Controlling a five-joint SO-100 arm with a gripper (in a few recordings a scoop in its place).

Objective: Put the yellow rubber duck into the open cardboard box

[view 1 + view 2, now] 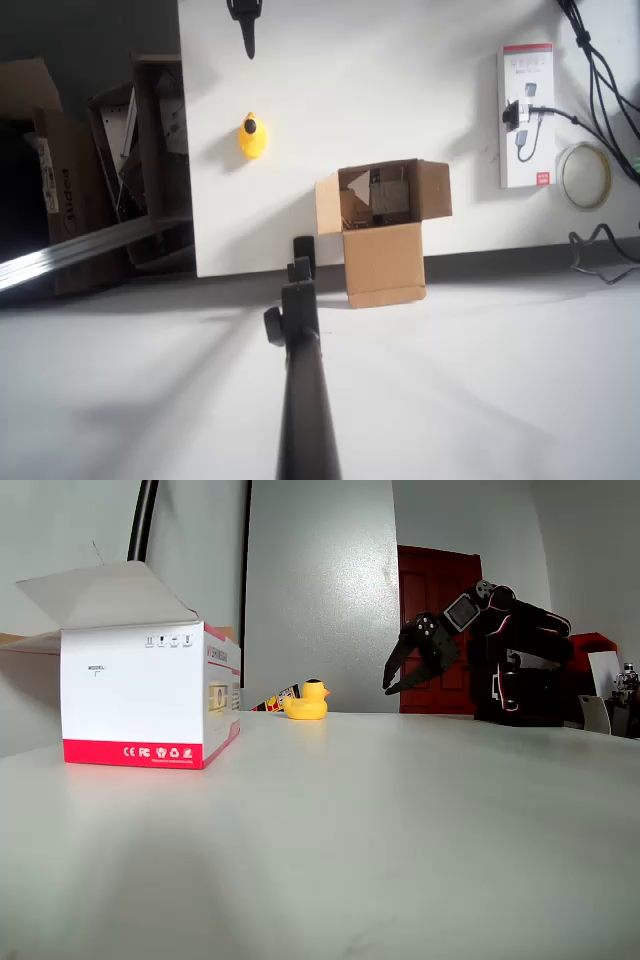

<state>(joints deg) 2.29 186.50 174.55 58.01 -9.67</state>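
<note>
While the duck (pixel 252 136) sits alone on the white table (pixel 400 80) in the upper left of the overhead view, the box (pixel 383 228) stands open at the table's lower edge, well apart from it. At the right of the fixed view, the black gripper (pixel 392 677) hangs above the tabletop with its fingers shut, holding nothing, the duck (pixel 308 701) left of it.

The yellow rubber duck (pixel 252 136), below the black plastic gripper (pixel 247 42) in the overhead view, looks smooth and slightly glossy. Farther down, the open cardboard box (pixel 383 235) is matt corrugated card on a smooth white table (pixel 400 80).
</note>
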